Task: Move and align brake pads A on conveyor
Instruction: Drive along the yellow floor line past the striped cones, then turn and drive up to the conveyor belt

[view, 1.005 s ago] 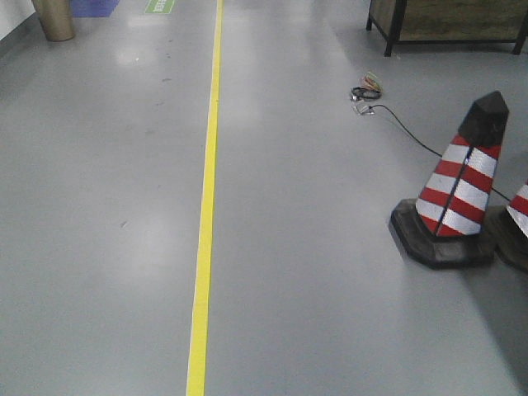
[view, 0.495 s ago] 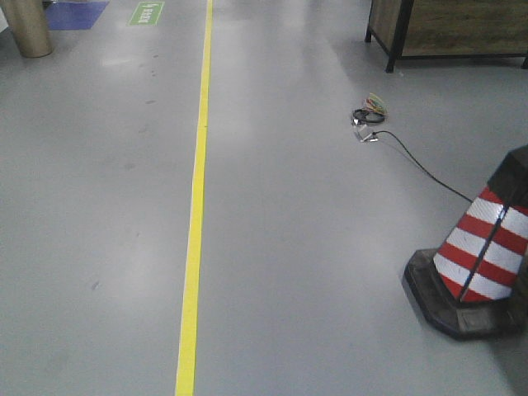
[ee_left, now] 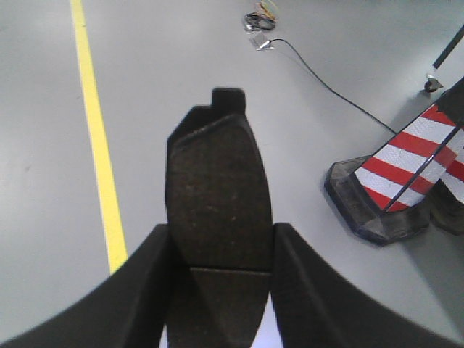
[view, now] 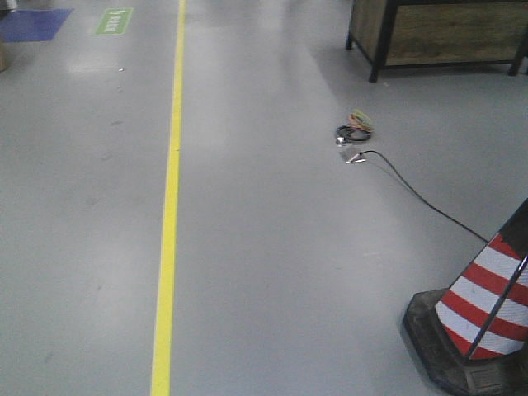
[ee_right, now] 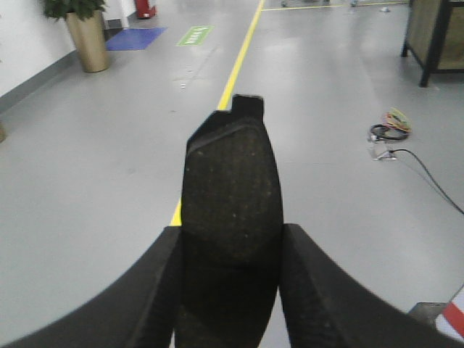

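Compared with a second ago, the front view has swung: the yellow floor line [view: 169, 206] sits further left, the red-and-white traffic cone [view: 487, 313] has slid to the lower right corner with its top cut off, and the wooden crate on a black frame [view: 437, 33] shows more fully at the top right.

Grey floor [view: 272, 247] fills every view. A black cable [view: 421, 198] runs from a small coil of wires [view: 355, 128] toward the cone.

In the left wrist view, the left gripper [ee_left: 221, 254] pinches a brake pad [ee_left: 217, 196] between its two black fingers [ee_left: 145, 290]; the pad stands on end above the floor, its small tab at the top and its centre groove level with the fingers.

In the right wrist view, the right gripper [ee_right: 228, 261] likewise clamps a second brake pad [ee_right: 230, 196] by its long edges, tab upward, with a potted plant [ee_right: 83, 32] far off at the upper left.
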Robot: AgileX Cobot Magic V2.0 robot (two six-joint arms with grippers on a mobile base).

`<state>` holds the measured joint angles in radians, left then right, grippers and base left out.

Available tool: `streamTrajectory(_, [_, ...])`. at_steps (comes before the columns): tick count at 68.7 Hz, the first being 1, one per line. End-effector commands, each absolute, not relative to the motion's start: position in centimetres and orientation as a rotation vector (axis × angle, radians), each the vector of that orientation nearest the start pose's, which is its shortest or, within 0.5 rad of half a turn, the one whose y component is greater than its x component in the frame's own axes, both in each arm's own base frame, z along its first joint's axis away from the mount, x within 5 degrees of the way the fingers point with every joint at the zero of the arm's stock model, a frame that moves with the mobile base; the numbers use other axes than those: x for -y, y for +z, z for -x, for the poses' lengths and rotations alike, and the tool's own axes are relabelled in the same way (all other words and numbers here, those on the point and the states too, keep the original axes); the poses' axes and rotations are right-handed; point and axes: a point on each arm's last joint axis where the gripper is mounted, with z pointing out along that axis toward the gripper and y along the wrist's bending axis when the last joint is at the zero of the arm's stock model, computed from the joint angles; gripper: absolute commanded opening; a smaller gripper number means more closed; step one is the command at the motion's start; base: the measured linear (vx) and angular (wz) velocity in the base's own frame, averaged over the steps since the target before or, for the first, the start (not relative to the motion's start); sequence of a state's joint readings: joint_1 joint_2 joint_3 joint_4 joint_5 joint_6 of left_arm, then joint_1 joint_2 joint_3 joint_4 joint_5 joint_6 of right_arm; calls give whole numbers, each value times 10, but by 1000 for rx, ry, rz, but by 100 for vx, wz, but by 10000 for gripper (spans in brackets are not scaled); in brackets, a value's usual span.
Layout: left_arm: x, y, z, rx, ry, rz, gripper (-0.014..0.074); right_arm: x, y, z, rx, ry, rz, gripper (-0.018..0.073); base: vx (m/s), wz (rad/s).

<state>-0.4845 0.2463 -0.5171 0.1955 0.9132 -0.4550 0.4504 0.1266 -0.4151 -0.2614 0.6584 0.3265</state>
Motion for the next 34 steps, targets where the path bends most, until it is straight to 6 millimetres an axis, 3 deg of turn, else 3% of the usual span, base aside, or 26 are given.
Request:
streamTrajectory(1, [8,305,-46,-2031,-356,-73,-6,-4,303,-40,-1711,256,214,-4,43,-29])
streamTrajectory(17, [8,305,-46,-2031,-356,-73,-6,-4,303,-40,-1711,256,214,-4,37,-52])
streamTrajectory(34, [8,305,-46,-2031,-356,-73,-6,-4,303,-40,-1711,256,214,-4,30,-82])
